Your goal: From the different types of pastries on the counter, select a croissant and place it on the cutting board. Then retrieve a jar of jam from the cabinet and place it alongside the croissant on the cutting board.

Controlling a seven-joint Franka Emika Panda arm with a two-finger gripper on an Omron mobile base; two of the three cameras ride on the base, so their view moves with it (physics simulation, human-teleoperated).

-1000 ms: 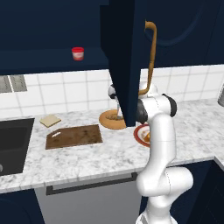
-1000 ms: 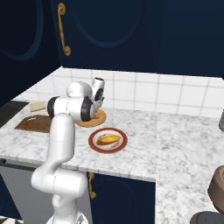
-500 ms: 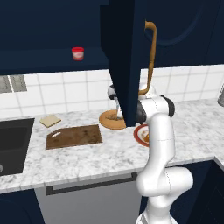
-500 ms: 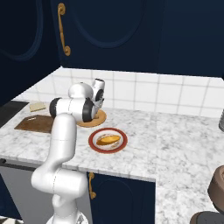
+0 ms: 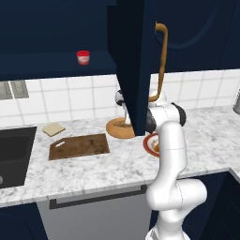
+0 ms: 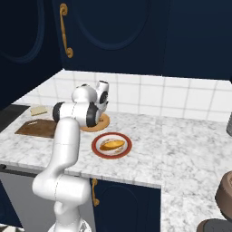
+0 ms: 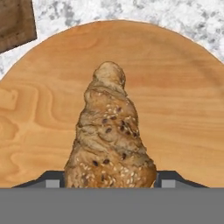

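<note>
In the hand view the croissant (image 7: 110, 140) lies on the round tan plate (image 7: 175, 109), its narrow end pointing to 12 o'clock and its broad seeded end at 6 o'clock between the two dark fingertips (image 7: 51, 180). One tip sits at 7 o'clock and the other at 5 o'clock, each right against a flank of the pastry, so the gripper (image 7: 109, 183) is pinched on the croissant, which rests on the plate. A corner of the board (image 7: 16, 22) shows at 11 o'clock, apart from the plate, with marbled counter (image 7: 131, 8) between them.

In the left base view the plate (image 5: 119, 129) sits at the centre, just behind the open cabinet door (image 5: 133, 61) with its curved handle (image 5: 161, 61). The board (image 5: 78, 146) lies at 9 o'clock from the plate, bare on top, and the bread slice (image 5: 53, 129) is beyond it at 10 o'clock, near the black sink (image 5: 11, 152). The jar (image 5: 83, 57) stands on the cabinet shelf at 11 o'clock, well above the counter.

In the right base view the arm bends down over the tan plate (image 6: 102, 123), and a red-rimmed plate (image 6: 96, 147) at 5 o'clock from it holds the orange pastry (image 6: 112, 145)
</note>
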